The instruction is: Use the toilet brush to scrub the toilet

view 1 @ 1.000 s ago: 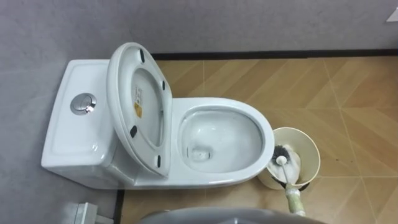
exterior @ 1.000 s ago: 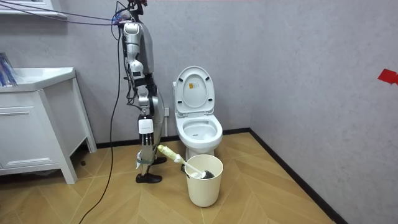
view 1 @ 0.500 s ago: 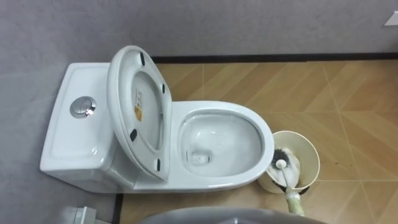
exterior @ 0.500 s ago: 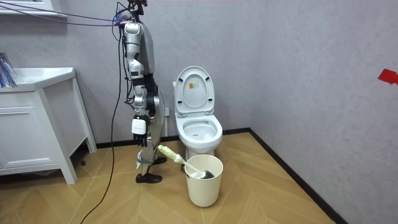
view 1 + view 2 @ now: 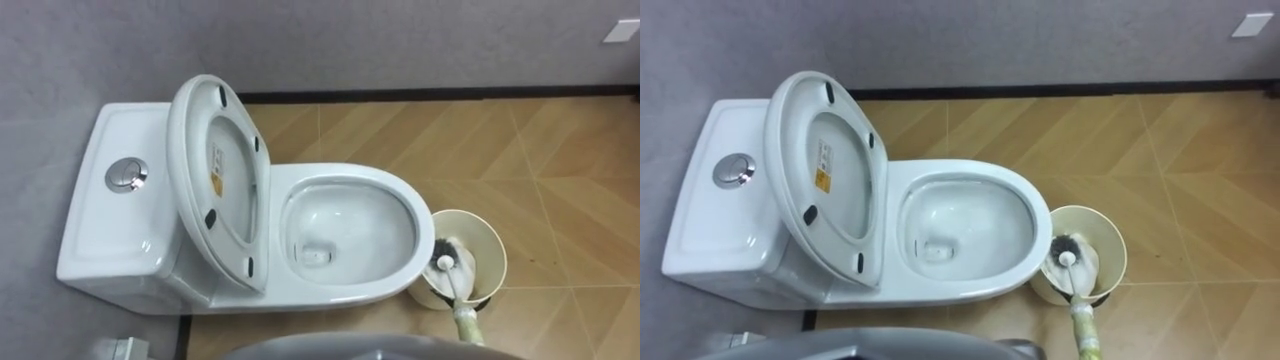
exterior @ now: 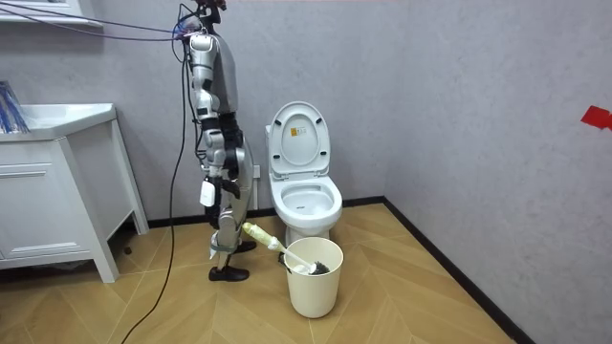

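The white toilet (image 5: 425,235) stands against the grey wall with its seat and lid (image 5: 215,170) raised, and the bowl is open. To the right of the bowl is a cream bucket (image 5: 495,250) on the floor. The toilet brush (image 5: 450,250) rests in it, dark head down. Its pale handle (image 5: 466,322) leans out toward me. In the room view I stand on the toilet's left side, next to the bucket (image 6: 313,282) and the brush handle (image 6: 260,235). My right hand (image 6: 207,194) hangs at hip height, apart from the brush.
The cistern with a chrome flush button (image 5: 125,173) lies at the left, against the wall. A white sink cabinet (image 6: 57,191) stands behind me at the room view's left. Wooden floor stretches to the right of the bucket.
My right hand has swung back toward the room view's left. The eye view has shifted a little, so the toilet sits further left in it.
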`<state>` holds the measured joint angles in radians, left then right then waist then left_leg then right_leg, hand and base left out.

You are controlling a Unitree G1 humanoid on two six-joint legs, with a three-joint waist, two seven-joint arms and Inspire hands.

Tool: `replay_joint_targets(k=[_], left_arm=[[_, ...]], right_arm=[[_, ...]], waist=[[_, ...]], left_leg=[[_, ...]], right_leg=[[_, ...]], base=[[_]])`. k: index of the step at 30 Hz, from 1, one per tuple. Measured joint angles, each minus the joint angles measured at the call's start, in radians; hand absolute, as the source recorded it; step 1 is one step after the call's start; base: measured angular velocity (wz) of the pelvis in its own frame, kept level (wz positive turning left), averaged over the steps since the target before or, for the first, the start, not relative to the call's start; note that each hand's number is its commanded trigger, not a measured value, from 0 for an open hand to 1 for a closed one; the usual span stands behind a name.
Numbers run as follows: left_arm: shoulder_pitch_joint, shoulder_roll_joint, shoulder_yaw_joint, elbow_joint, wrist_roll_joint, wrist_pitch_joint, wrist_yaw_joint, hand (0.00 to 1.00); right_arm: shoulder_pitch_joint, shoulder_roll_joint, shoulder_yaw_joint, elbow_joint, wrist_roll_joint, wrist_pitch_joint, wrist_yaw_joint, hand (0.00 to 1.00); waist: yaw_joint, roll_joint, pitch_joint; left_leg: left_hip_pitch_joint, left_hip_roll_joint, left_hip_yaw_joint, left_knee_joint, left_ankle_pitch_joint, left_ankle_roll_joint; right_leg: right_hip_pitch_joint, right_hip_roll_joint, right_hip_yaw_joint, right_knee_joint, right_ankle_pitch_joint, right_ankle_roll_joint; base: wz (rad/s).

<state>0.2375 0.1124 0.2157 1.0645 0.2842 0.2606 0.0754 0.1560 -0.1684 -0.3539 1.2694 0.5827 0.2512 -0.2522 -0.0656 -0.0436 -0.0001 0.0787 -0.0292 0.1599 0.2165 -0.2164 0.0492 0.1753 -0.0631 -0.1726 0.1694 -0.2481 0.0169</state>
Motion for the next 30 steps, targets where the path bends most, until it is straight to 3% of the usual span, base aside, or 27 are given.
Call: replay_joint_targets(k=[5, 12, 16, 22, 26, 28, 30], left_arm=[[0.020, 0.016, 0.016, -0.027, 0.001, -0.005, 0.004, 0.00], [0.017, 0.020, 0.017, -0.026, -0.008, -0.043, 0.010, 0.00], [0.014, 0.022, 0.019, -0.033, -0.007, -0.069, 0.013, 0.00], [0.005, 0.034, 0.014, -0.033, -0.006, -0.095, 0.027, 0.00], [-0.007, 0.049, -0.004, -0.033, -0.008, -0.101, 0.027, 0.00], [-0.024, 0.056, -0.015, -0.032, -0.008, -0.107, 0.026, 0.00], [-0.040, 0.063, -0.015, -0.032, -0.015, -0.120, 0.026, 0.00]], right_arm=[[-0.003, -0.012, -0.007, -0.156, -0.008, -0.006, -0.062, 0.00], [-0.063, -0.030, -0.004, -0.303, -0.083, -0.078, -0.116, 0.00], [-0.081, -0.030, 0.011, -0.304, -0.161, -0.088, -0.116, 0.00], [-0.106, -0.031, 0.089, -0.300, -0.232, -0.096, -0.115, 0.00], [-0.118, -0.036, 0.146, -0.299, -0.243, -0.112, -0.115, 0.00], [-0.128, -0.036, 0.166, -0.299, -0.243, -0.120, -0.116, 0.00], [-0.147, -0.036, 0.180, -0.291, -0.243, -0.122, -0.117, 0.00]], waist=[[-0.007, -0.018, 0.0032], [-0.005, -0.023, 0.0006], [0.018, -0.018, -0.0028], [0.044, -0.005, -0.0016], [0.051, 0.002, 0.0000], [0.051, 0.012, -0.0044], [0.053, 0.014, -0.0019]], left_leg=[[-0.003, -0.001, 0.002, -0.001, -0.001, 0.001], [-0.022, 0.000, 0.001, 0.005, -0.003, 0.002], [-0.037, 0.001, -0.008, 0.027, -0.014, 0.000], [-0.096, 0.018, -0.016, 0.077, -0.031, 0.004], [-0.146, 0.023, -0.026, 0.114, -0.038, 0.008], [-0.178, 0.024, -0.034, 0.130, -0.038, 0.010], [-0.202, 0.023, -0.038, 0.137, -0.037, 0.013]], right_leg=[[-0.005, 0.001, 0.004, -0.002, 0.000, 0.000], [-0.021, 0.002, 0.004, 0.004, 0.003, 0.000], [-0.027, 0.006, -0.013, 0.019, 0.005, -0.002], [-0.057, 0.011, -0.024, 0.022, 0.008, -0.004], [-0.089, 0.013, -0.030, 0.038, 0.009, -0.004], [-0.111, 0.014, -0.040, 0.045, 0.012, -0.004], [-0.136, 0.013, -0.043, 0.057, 0.014, -0.003]], base=[[0.00], [0.00], [0.06], [0.05], [0.06], [0.10], [0.08]])
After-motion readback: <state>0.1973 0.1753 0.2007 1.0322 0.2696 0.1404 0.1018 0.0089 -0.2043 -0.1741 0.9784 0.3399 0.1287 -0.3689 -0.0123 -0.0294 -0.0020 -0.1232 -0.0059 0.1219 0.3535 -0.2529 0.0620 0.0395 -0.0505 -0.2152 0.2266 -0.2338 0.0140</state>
